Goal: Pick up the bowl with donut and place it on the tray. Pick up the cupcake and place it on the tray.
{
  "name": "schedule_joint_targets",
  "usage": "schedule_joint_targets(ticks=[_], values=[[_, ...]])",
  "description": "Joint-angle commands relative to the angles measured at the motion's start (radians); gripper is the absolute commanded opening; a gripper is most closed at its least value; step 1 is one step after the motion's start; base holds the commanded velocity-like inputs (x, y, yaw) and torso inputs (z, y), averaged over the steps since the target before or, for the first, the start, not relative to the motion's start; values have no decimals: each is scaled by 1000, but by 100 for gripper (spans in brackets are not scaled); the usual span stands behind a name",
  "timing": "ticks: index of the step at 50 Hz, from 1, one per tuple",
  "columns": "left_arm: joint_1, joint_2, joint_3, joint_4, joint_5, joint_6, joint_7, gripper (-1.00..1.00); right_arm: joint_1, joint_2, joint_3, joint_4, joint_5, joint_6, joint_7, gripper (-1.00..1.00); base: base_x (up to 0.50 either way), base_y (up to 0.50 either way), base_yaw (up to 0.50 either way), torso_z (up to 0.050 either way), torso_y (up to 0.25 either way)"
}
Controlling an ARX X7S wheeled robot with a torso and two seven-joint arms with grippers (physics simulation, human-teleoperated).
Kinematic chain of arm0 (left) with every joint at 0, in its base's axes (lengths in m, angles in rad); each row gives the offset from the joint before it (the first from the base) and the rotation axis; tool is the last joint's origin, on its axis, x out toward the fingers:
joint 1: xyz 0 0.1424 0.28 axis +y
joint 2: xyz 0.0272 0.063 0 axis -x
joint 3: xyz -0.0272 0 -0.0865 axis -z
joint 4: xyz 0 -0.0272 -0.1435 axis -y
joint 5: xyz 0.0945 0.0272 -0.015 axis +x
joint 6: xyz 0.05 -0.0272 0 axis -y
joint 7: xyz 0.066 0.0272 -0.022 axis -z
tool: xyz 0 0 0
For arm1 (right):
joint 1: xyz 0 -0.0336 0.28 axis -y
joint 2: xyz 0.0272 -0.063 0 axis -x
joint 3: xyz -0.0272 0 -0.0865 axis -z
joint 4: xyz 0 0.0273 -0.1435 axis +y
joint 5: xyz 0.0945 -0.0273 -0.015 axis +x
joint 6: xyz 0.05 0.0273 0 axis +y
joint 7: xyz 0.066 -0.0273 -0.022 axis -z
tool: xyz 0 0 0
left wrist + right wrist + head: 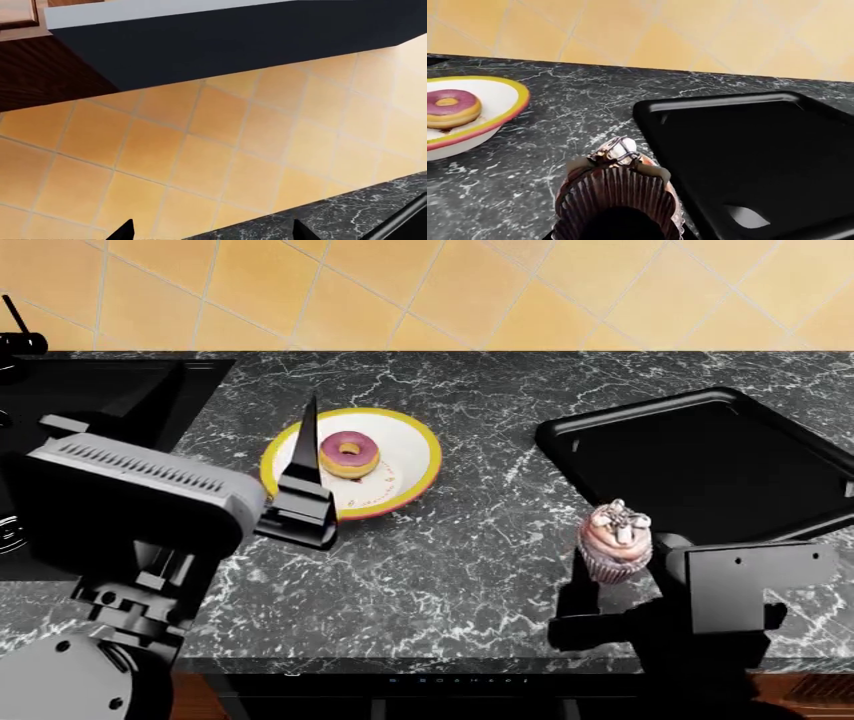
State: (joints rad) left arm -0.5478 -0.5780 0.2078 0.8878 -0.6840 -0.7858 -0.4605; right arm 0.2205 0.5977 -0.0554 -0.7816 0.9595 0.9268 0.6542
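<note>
Right against your right gripper (587, 585) stands the cupcake (615, 540), beside the tray (747, 455); those jaws grip it. Your left gripper (304, 502), jaws spread wide, is held up in the air, pointing at the wall.
</note>
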Motion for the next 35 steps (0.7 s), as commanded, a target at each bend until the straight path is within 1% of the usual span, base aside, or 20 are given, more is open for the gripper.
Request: schedule_joint_targets(ticks=[1,10,14,17,19,27,35], values=[[-16,-22,-32,44,-83,-67,-29,100,42,38,65,-119,86,66,84,-100,0,0,0,0,0],[-95,-64,-49,125,-250,-212,-98,100,99,73,115,-177,212,110,173,-100,0,0,0,0,0],[-156,-86,-46,152,-359,-282,-155,100,104,96,156,-189,272,110,212,-100,0,0,0,0,0],[-237,-132,1,157,-490,-306,-245,100,91,114,190,-196,303,103,232,-100,0,0,0,0,3],[-287,-146,33,153,-560,-338,-289,100,89,126,205,-201,325,102,247,-100,0,0,0,0,0],[-507,-135,138,95,-821,-483,-440,100,127,174,227,-207,417,112,319,-100,0,0,0,0,0],[-605,-111,213,31,-963,-521,-523,100,113,172,231,-201,390,99,298,-100,0,0,0,0,0]])
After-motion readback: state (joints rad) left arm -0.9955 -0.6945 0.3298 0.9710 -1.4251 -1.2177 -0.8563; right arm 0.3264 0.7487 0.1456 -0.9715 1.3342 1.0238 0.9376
